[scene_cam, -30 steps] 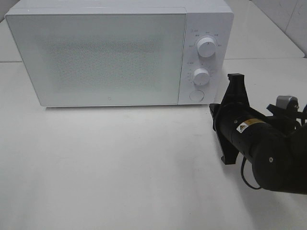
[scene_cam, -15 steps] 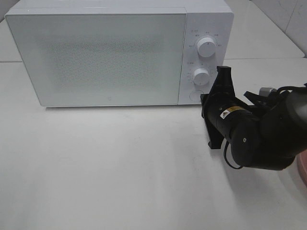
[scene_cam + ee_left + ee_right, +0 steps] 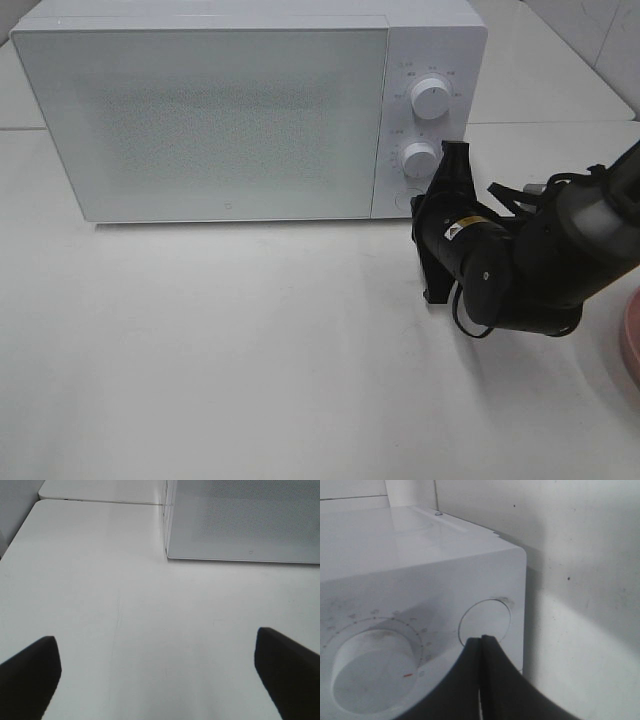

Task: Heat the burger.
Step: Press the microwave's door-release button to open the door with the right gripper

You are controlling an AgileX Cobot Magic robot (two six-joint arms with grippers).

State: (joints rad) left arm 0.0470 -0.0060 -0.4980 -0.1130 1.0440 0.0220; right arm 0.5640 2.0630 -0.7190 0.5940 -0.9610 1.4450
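White table [image 3: 250, 350]: right gripper [image 3: 481, 641] (jaws together) at microwave's [image 3: 220, 120] round button [image 3: 485, 619].

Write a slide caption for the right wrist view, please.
Shut black right gripper aimed at the round white button of the white microwave, beside a dial.

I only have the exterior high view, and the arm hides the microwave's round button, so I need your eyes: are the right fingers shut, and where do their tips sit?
Observer: Shut. In the right wrist view the right gripper points its closed tips at the edge of the round button, off its centre.
Operator: And the left arm? It isn't in my view at all.
Observer: The left gripper is open, its fingers spread wide above bare table.
Operator: Anything ahead of it?
Observer: A front corner of the microwave, well clear of the fingers.
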